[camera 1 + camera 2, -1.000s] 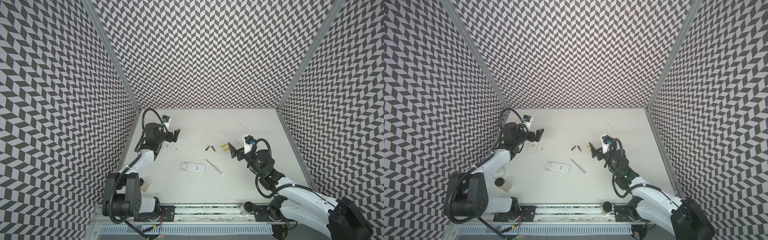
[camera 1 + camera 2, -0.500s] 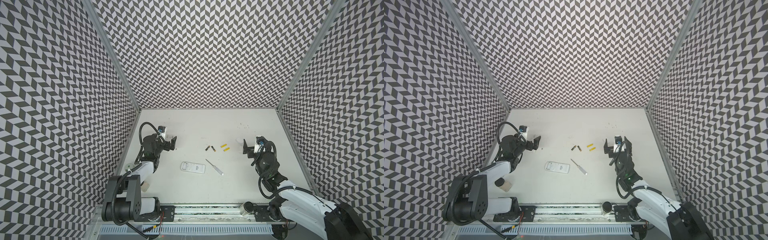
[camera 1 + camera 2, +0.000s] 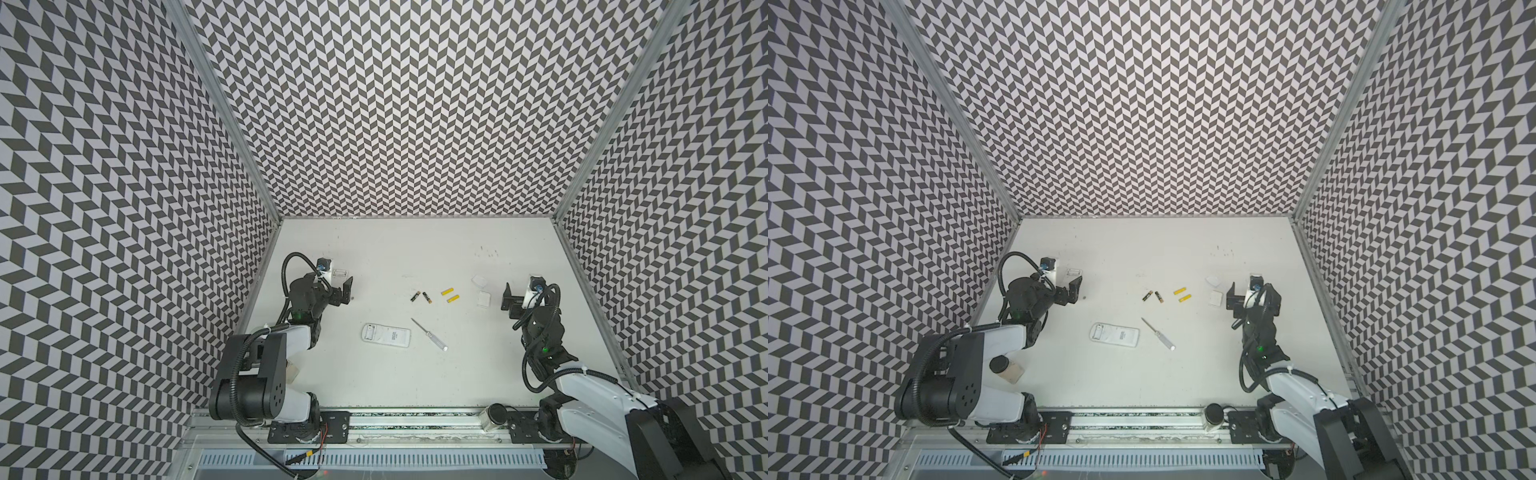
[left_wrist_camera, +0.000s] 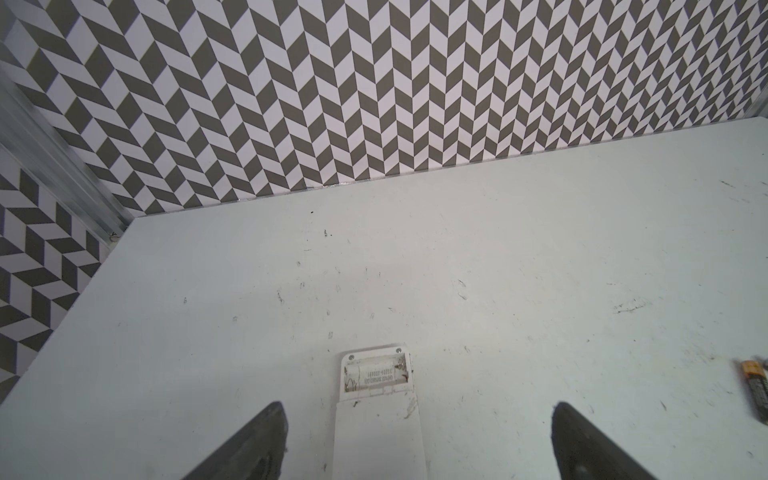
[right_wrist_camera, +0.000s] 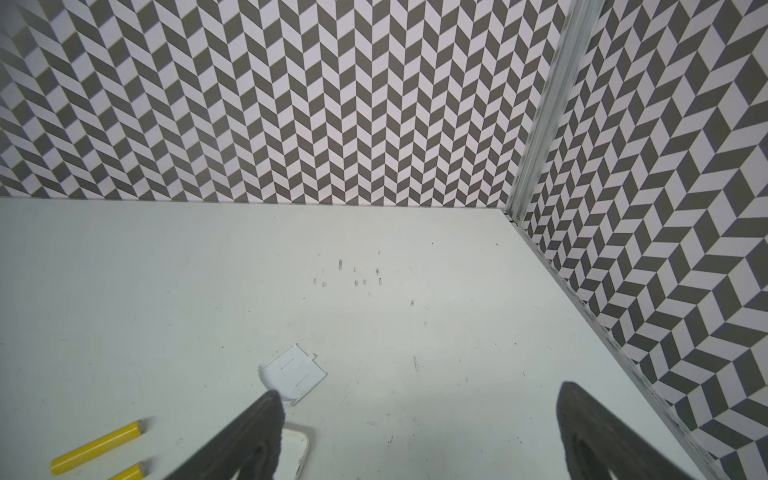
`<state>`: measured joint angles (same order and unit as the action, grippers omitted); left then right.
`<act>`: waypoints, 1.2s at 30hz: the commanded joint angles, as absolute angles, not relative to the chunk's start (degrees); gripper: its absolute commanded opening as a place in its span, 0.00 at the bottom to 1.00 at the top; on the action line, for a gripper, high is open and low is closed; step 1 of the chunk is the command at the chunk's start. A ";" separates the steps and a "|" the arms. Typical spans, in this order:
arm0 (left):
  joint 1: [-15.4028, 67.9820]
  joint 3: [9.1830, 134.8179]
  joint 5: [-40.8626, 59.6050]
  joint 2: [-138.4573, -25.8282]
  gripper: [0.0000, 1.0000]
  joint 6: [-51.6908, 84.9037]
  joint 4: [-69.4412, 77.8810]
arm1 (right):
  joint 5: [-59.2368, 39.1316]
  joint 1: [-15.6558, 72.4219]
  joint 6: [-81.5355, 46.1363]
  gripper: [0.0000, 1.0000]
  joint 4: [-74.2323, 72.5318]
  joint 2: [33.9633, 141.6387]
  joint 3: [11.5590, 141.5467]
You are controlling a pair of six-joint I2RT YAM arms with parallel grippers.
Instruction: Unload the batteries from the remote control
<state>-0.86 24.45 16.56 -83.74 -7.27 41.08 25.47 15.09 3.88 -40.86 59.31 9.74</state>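
You seem done: batteries lie beyond the remote control (bay looks empty); left tool, right tool spread; retract.

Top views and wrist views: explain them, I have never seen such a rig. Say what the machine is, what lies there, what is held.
Two robot arms stand at the table's near edge. The two wide pictures look down from two overhead cameras; the close ones come from cameras on the wrists. The left gripper and right gripper are open and hold nothing. On the table lie a white remote control, a screwdriver, two yellow batteries, two black batteries, two white covers and a second remote, its battery bay empty.
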 commanded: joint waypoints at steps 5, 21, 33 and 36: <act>-0.64 21.11 18.41 -85.71 0.99 -6.87 58.08 | 23.63 11.83 1.18 0.99 -48.34 60.77 8.27; -2.20 13.97 12.08 -90.35 1.00 -2.06 75.54 | 18.58 8.19 1.50 0.99 -55.22 66.21 7.72; -4.72 12.26 17.35 -90.70 1.00 -0.72 79.67 | 14.77 7.07 1.48 0.99 -56.65 68.95 9.33; -5.13 11.89 18.34 -90.86 1.00 -0.50 80.75 | 14.93 7.12 1.12 0.99 -58.91 71.95 10.27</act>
<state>-4.62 12.75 16.43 -90.06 -1.74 77.36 15.64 7.33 1.85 -53.65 70.13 8.80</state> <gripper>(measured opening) 0.998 0.993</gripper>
